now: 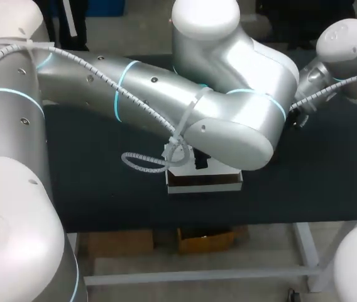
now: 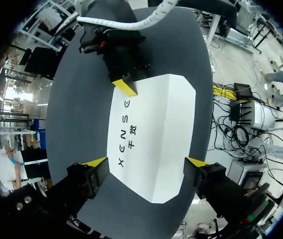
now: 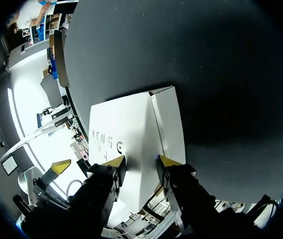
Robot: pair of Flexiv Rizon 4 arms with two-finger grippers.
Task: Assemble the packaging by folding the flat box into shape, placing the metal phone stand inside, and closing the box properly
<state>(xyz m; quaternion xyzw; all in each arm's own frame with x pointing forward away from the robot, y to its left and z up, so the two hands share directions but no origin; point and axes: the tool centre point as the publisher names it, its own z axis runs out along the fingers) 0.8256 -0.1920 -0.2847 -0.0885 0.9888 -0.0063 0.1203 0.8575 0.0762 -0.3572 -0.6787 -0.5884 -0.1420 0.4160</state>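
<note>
One white box (image 2: 151, 139) is the only task thing in view, and I cannot find the stand anywhere. In the head view the box sits at 6 o'clock from the middle of the table (image 1: 103, 189), close to the near edge and mostly hidden under the left arm (image 1: 166, 100). A brown strip shows above its white edge, but I cannot tell whether that is an open side.

From the wrists it shows a broad printed panel with a crease running along one side. I judge it light, thin card: stiff across a panel, hinging readily at the creases, and easy to dent if squeezed hard. Its smooth faces could slide on the dark table top. The safer hold is probably across two opposite long edges, or on a flap edge near a crease, with gentle pressure.

The left gripper (image 2: 145, 162) is spread wide above the box, with one yellow tip off each long side at 3 and 9 o'clock. A sliver of dark table shows at each tip, so it seems to be touching nothing and holding nothing.

The right gripper (image 3: 140, 160) is at the box's far end, at 11 o'clock from the left gripper and at a corner of the printed panel. I cannot tell whether it grips the card or only rests on it.
</note>
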